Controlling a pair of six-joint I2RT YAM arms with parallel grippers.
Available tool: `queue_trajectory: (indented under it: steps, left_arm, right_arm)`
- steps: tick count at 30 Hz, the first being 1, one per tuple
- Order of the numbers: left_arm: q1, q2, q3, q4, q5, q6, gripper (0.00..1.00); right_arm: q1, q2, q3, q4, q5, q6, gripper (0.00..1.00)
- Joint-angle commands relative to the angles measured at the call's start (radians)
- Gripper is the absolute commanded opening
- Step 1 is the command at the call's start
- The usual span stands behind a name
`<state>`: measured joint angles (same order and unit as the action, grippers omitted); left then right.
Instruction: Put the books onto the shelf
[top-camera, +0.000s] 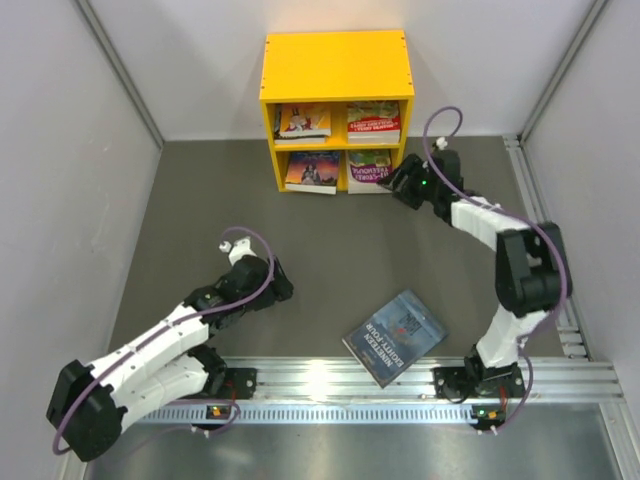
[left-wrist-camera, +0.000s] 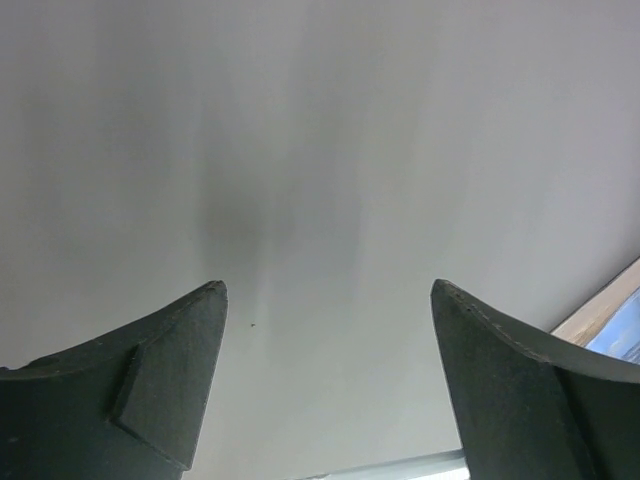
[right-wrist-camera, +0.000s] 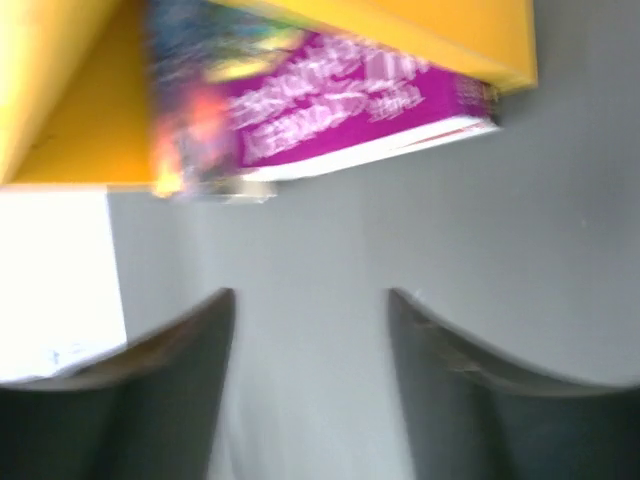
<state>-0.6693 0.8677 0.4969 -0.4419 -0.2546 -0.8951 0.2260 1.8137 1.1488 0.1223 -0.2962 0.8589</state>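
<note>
One dark blue book (top-camera: 394, 337) lay flat at the lower centre of the top view, near the rail (top-camera: 300, 372), not yet shelved, with bare table (top-camera: 320, 250) around it for a pickup. Other books filled the yellow shelf (top-camera: 337, 65) at top centre. My right gripper (right-wrist-camera: 310, 300) hung by its lower right compartment, jaws spread and empty, just short of the magenta book (right-wrist-camera: 350, 110) overhanging the lip. My left gripper (left-wrist-camera: 330, 290), spread wide, held nothing.

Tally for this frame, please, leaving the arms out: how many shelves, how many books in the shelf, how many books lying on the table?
Shelf: 1
Books in it: 4 showing, one per compartment; any underneath are hidden
Book on the table: 1
Total: 6
</note>
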Motion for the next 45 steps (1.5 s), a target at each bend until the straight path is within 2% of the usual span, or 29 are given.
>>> queue_trajectory:
  steps: [1,2,4,5,7,8,10,11,16,20,26,30,36,41,45]
  left_arm:
    - [0.004,0.059,-0.021,0.121,0.095,0.016,0.91]
    - [0.004,0.103,-0.023,0.141,0.157,0.015,0.92]
    - [-0.001,0.154,-0.037,0.19,0.233,0.018,0.93]
    - [-0.003,0.209,-0.044,0.265,0.28,0.018,0.93]
    - [-0.019,0.264,-0.063,0.34,0.366,0.01,0.93]
    - [-0.029,0.316,-0.064,0.395,0.385,0.007,0.93]
    - [-0.068,0.358,-0.054,0.433,0.397,-0.001,0.92]
    - [-0.084,0.394,-0.047,0.487,0.402,-0.001,0.92]
    - [-0.179,0.503,0.052,0.558,0.448,0.033,0.93]
    - [-0.216,0.625,0.123,0.586,0.537,0.061,0.92]
    - [-0.295,0.726,0.184,0.6,0.571,0.087,0.92]
    - [-0.323,0.778,0.195,0.643,0.594,0.068,0.91]
    - [-0.348,0.838,0.229,0.657,0.626,0.073,0.91]
    - [-0.362,0.892,0.261,0.624,0.621,0.085,0.9]
    - [-0.378,0.916,0.266,0.626,0.623,0.078,0.89]
  right_arm:
    - [-0.016,-0.241,-0.018,-0.157,0.037,-0.161,0.76]
    - [-0.022,-0.275,-0.03,-0.293,0.051,-0.2,0.87]
    - [-0.027,-0.364,-0.075,-0.41,0.077,-0.222,0.91]
    - [-0.028,-0.391,-0.098,-0.505,0.081,-0.224,0.94]
    - [-0.025,-0.482,-0.167,-0.576,0.098,-0.209,0.98]
    - [-0.022,-0.516,-0.261,-0.602,0.106,-0.178,1.0]
    - [-0.002,-0.618,-0.416,-0.63,0.103,-0.152,1.0]
    - [0.03,-0.649,-0.455,-0.644,0.114,-0.138,1.0]
    - [0.133,-0.867,-0.606,-0.795,0.216,-0.071,1.0]
    - [0.153,-1.042,-0.607,-0.936,0.252,-0.04,1.0]
    - [0.157,-1.146,-0.563,-1.118,0.275,-0.055,1.0]
    - [0.18,-1.166,-0.606,-1.132,0.238,-0.041,1.0]
    - [0.252,-1.156,-0.719,-1.063,0.184,0.025,1.0]
    - [0.334,-1.098,-0.802,-0.884,0.115,0.097,1.0]
    - [0.361,-0.98,-0.859,-0.73,0.097,0.124,1.0]
